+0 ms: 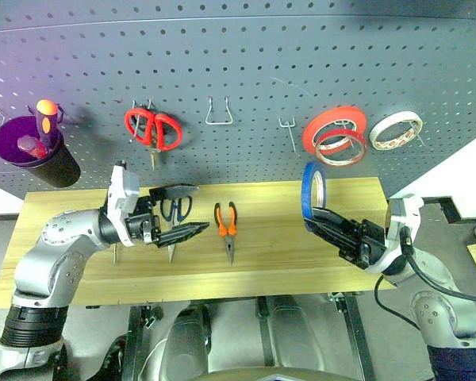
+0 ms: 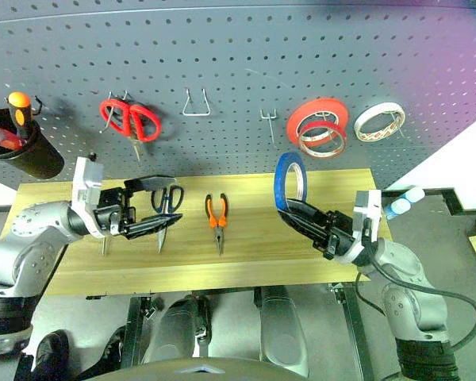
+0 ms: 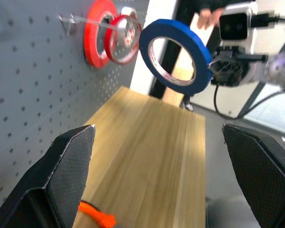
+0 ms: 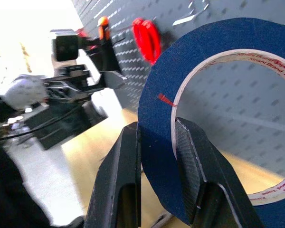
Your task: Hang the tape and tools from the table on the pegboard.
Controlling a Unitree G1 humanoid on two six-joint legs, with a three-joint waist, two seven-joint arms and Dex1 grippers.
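while the right gripper (image 1: 324, 218) pinches the lower rim of the blue tape (image 1: 313, 187), one finger inside the ring and one outside, the roll stands upright on edge above the right part of the table (image 1: 301, 262), clear of the wood; the left gripper (image 1: 178, 214) hangs over the left part of the table with its jaws spread wide and nothing between them, so the right arm is plainly the one to finish this hang. under and just beside the left gripper lie the dark-handled scissors (image 1: 175, 213), and to their right the orange-handled pliers (image 1: 226, 226) lie with their length running near to far, tips toward the near edge. farther back, on the pegboard (image 1: 246, 71), a bare hook (image 1: 287, 127) stands up and to the left of the tape, and the red rolls (image 1: 335, 133) hang up and to its right; i judge the ring's hole must be turned to face whichever peg takes it. the tape's inner liner carries print reading something like "brand tape" (image 4: 270, 66), the word ahead of it too blurred to read
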